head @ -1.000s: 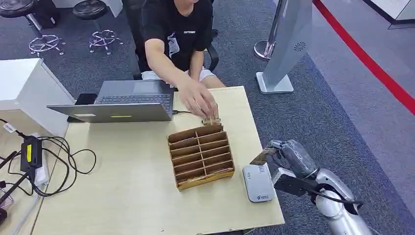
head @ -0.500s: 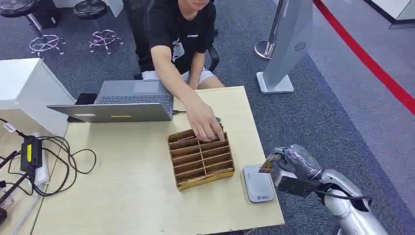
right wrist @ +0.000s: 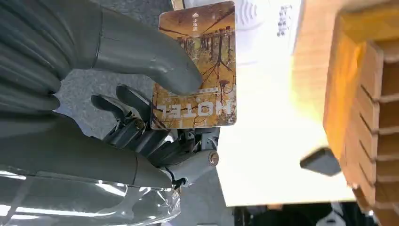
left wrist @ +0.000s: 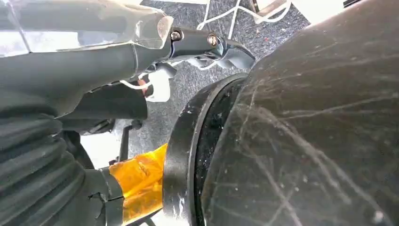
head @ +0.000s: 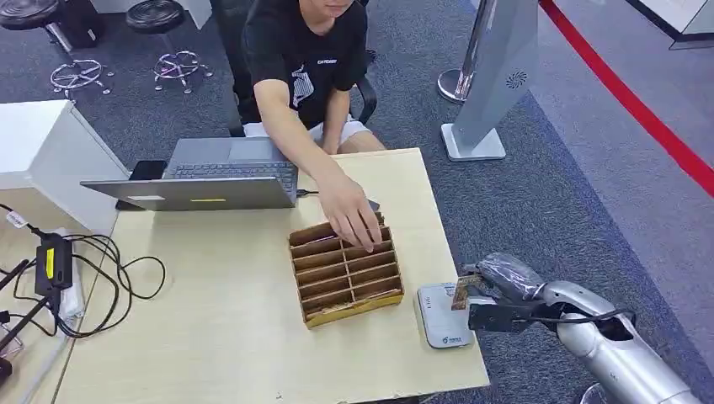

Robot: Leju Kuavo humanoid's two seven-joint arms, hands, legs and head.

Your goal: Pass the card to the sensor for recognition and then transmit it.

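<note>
Card (right wrist: 197, 70) pinched at one edge between thumb and fingers of my right robot hand (head: 492, 286), printed face toward the wrist camera; held at the right edge of the worktop (head: 227, 337), its free end reaching over the white sensor (head: 442, 314) but, by the head view, not lying flat on it. Step in hand — presenting the card for recognition; to do it well I judge the card should be lowered with its face parallel to the reader, centred over the reader's wave mark, the pinch kept on the margin so no finger shields it; then steadied briefly, since a glancing pass may not register. Nearby, a person's hand (head: 354, 220) reaches into the cardboard rack (head: 345, 271) — I should keep clear of it. My left robot hand (left wrist: 70, 94) hangs beside my body; it is open.
</note>
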